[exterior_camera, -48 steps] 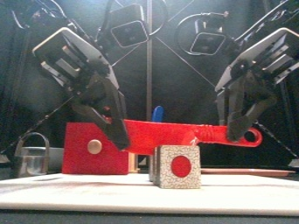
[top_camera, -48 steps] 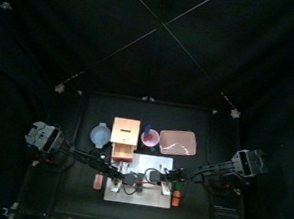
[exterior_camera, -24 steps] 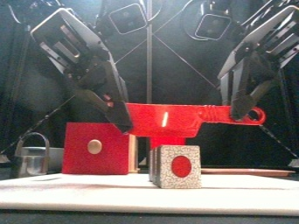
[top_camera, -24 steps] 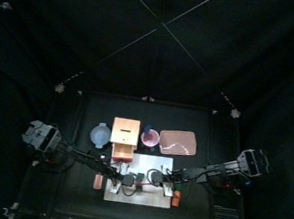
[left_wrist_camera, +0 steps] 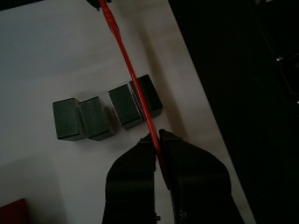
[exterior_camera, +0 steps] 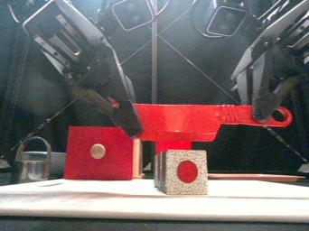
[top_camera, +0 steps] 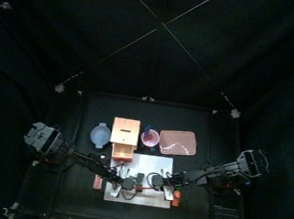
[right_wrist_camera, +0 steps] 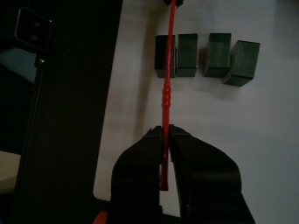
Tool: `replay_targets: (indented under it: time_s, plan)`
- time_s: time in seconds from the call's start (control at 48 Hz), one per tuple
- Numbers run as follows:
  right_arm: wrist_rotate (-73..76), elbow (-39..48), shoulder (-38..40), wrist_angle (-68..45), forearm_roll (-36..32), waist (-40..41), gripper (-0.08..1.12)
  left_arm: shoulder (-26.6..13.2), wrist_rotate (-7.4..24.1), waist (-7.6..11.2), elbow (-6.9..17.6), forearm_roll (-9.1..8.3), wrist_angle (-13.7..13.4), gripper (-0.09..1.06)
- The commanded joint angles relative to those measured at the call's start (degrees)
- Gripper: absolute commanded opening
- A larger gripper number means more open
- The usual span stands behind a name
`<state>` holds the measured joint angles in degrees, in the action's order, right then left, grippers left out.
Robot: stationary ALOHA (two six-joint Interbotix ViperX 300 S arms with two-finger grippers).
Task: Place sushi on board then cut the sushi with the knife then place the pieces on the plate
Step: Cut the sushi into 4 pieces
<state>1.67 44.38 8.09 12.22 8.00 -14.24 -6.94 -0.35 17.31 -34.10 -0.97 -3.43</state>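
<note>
A red toy knife (exterior_camera: 182,122) hangs level above the white cutting board (exterior_camera: 72,203), held at both ends. My left gripper (exterior_camera: 126,126) is shut on its blade end and my right gripper (exterior_camera: 259,115) on its handle end. Directly under the blade stands a sushi piece (exterior_camera: 182,171), with a speckled face and a red centre. In the left wrist view the knife (left_wrist_camera: 122,61) runs over several dark green sushi blocks (left_wrist_camera: 93,118) in a row on the board, my left gripper (left_wrist_camera: 156,140) clamped on it. The right wrist view shows the same row of sushi blocks (right_wrist_camera: 216,52) under the knife (right_wrist_camera: 170,70) and my right gripper (right_wrist_camera: 170,133).
Behind the board stand the wooden box with its red drawer front (exterior_camera: 99,153), a blue-grey bowl (top_camera: 100,134), a red cup (top_camera: 150,137) and the pink tray (top_camera: 177,142). A metal cutter (exterior_camera: 34,161) sits at the left. A small red item (top_camera: 98,181) lies left of the board.
Both grippers have lifted the knife from behind the front sushi piece to a higher, level position and shifted it slightly right. The sushi blocks have not moved.
</note>
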Motion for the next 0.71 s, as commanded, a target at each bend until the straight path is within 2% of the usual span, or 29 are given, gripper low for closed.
replay_targets:
  time_s: [0.021, 0.708]
  plan:
    - [-0.2, -1.2, 0.8, -0.4, -0.4, 0.8, 0.39, 0.6, 0.4, 0.00, 2.5, -0.18, 1.3, 0.39]
    - [-0.3, -1.2, 0.0, -0.4, -3.0, 2.4, 0.39, 0.7, 0.4, -0.35, 1.9, -0.35, 1.0, 0.39]
